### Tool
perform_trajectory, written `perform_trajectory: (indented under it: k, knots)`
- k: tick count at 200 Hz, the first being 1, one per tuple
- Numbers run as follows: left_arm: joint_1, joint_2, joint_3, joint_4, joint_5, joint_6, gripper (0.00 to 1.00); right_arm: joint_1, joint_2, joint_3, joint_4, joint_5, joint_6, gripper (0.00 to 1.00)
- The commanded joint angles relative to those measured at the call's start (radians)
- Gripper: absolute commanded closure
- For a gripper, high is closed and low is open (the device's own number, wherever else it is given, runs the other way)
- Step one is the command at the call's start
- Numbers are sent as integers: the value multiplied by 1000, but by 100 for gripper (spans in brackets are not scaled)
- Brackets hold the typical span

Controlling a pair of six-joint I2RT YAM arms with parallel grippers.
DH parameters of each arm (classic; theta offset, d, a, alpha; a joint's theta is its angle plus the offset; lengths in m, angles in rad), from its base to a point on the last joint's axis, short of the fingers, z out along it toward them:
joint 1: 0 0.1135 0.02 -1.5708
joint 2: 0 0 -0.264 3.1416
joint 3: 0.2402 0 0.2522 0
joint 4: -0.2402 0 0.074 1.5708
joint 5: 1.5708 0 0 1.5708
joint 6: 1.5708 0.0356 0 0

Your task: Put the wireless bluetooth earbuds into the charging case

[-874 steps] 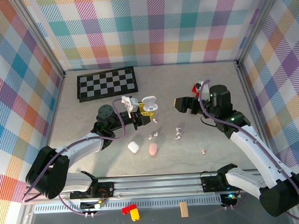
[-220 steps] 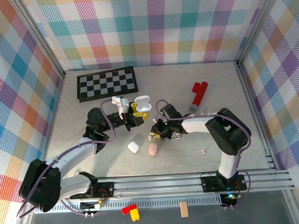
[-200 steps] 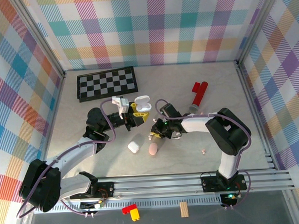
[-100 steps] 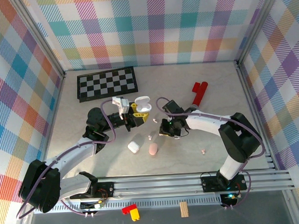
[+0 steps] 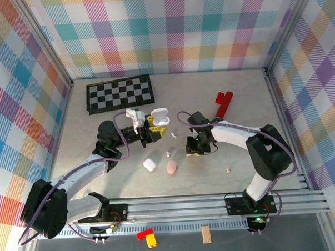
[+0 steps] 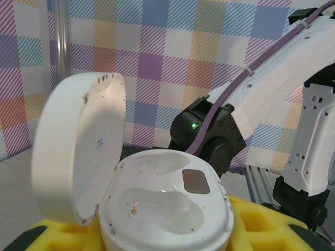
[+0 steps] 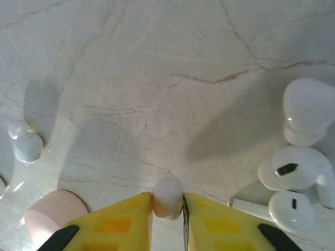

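My left gripper is shut on the white charging case and holds it up left of centre. In the left wrist view the case sits between the yellow fingers with its lid swung open and both wells bare. My right gripper hangs just right of it, low over the table. Its yellow fingers are shut on one small white earbud. Several more earbuds lie close on the right, and one lies on the left.
A closed white case and a pink case lie near the front, with a loose earbud behind them. A chessboard lies at the back left, a red tool at the back right. A tiny pinkish piece lies front right.
My right gripper has drawn back to the right, away from the pink case, with a small earbud pinched between its fingers. The left arm and the open case have stayed put.
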Motion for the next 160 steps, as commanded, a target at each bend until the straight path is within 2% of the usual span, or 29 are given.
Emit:
perform_trajectory:
  k: [1,78,160]
  knots:
    - [9,-25,-6,8,13,26,66,-6,35,7,-1,-45,-43,79]
    - [9,-24,-4,1,15,29,66,-10,-51,-77,118,-90,-18,66]
    - [10,-2,4,24,27,9,66,-13,-59,-152,229,-98,43,61]
